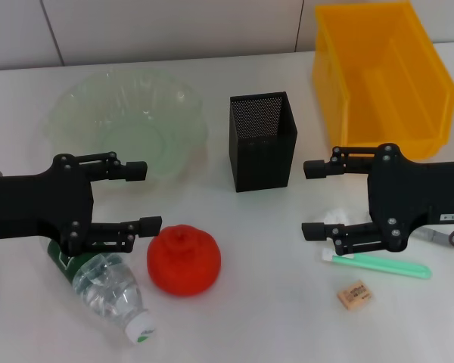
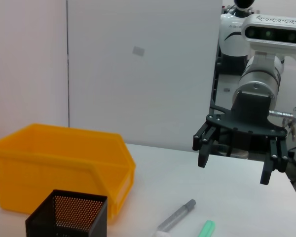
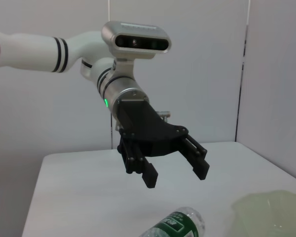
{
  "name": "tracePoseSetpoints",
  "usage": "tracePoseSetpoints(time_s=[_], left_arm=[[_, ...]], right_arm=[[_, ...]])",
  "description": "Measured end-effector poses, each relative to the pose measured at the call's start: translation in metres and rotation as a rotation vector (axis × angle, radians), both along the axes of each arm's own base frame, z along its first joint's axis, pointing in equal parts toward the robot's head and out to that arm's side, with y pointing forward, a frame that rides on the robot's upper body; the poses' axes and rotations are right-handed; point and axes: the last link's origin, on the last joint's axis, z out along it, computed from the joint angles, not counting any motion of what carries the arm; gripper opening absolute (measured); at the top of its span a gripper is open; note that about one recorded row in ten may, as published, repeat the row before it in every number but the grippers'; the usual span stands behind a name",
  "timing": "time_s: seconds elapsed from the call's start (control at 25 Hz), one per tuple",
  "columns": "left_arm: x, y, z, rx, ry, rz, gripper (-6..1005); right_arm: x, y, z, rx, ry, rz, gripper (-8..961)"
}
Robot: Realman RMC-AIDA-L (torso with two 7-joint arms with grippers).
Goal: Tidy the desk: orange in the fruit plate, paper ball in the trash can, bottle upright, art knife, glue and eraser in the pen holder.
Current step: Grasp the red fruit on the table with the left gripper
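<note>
Counter (image 1: pixel 250 318): smooth white, slight sheen. Trash can (image 1: pixel 378 76): glossy yellow moulded plastic. Pen holder (image 1: pixel 262 140): matt black perforated metal mesh. Fruit plate (image 1: pixel 125 121): translucent pale-green glass, rippled. Bottle (image 1: pixel 106 291): clear ribbed plastic, shiny green label, white cap. Orange (image 1: pixel 184 259): matt, smooth skin. Eraser (image 1: pixel 355 294): dull tan rubber. Both tools look matt black.

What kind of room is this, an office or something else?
Probably a robot test lab staged as a desk: a bare white desk against plain panel walls, with the orange, pen holder and trash can set out between two grippers.
</note>
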Motion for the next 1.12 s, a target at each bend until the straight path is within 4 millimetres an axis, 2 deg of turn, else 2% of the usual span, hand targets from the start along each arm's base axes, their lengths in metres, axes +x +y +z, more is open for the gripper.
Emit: tracePoseSetpoints(time_s=[0.16, 0.4, 0.6, 0.8, 1.12], left_arm=[[-0.001, 0.001, -0.002, 0.001, 0.004, 0.007, 786], [-0.002, 0.009, -0.034, -0.031, 0.074, 0.059, 786], [-0.001, 0.017, -0.062, -0.039, 0.153, 0.076, 785], [-0.002, 0.018, -0.074, -0.036, 0.198, 0.073, 785], [-0.012, 0.017, -0.084, -0.052, 0.249, 0.097, 784]], right_arm=[[0.003, 0.0, 0.003, 0.009, 0.005, -0.011, 766], [0.015, -0.007, 0.019, 0.047, 0.03, -0.052, 765], [0.02, -0.011, 0.025, 0.06, 0.042, -0.069, 765], [0.021, -0.013, 0.026, 0.059, 0.045, -0.074, 765], [0.023, -0.013, 0.023, 0.047, 0.055, -0.082, 765]])
